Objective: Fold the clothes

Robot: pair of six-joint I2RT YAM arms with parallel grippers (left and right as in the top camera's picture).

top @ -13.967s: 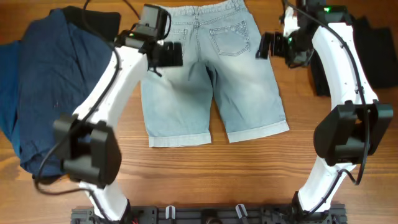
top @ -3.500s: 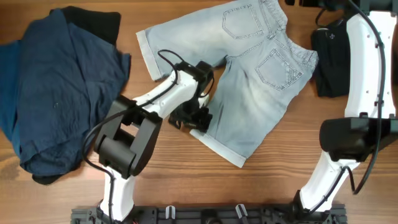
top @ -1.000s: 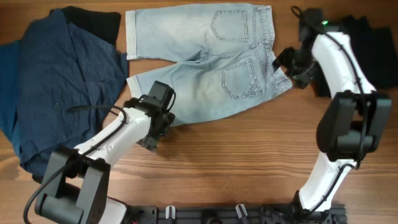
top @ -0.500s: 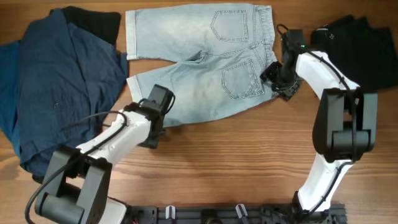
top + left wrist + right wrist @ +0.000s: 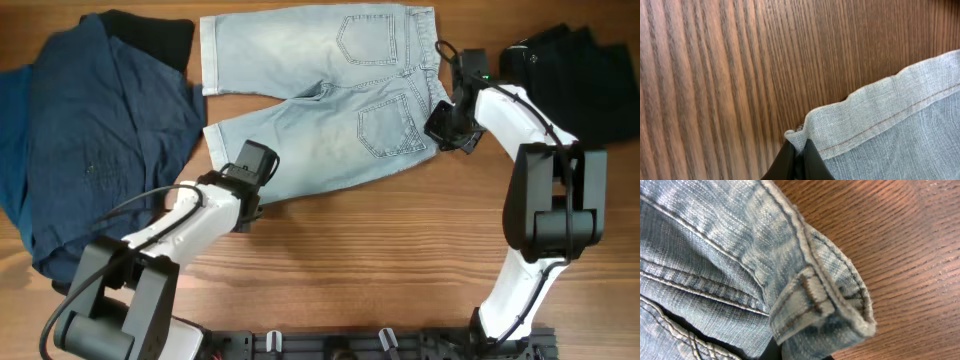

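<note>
Where the near leg ended, we saw our left gripper [image 5: 800, 157] pinching the hem corner of the denim shorts [image 5: 330, 110], which lay flat at the table's [image 5: 400, 260] twelve o'clock; farther, at two o'clock, our right gripper [image 5: 442, 128] seemingly clamped the waistband.

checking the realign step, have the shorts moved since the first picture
Yes. The denim shorts have turned sideways: the waistband, once at the far edge, now faces the black garments, hems toward the navy shirt.

The denim shorts [image 5: 330, 110] have turned sideways; left gripper [image 5: 244, 208] now at hem, right gripper [image 5: 445, 126] at waistband.
</note>
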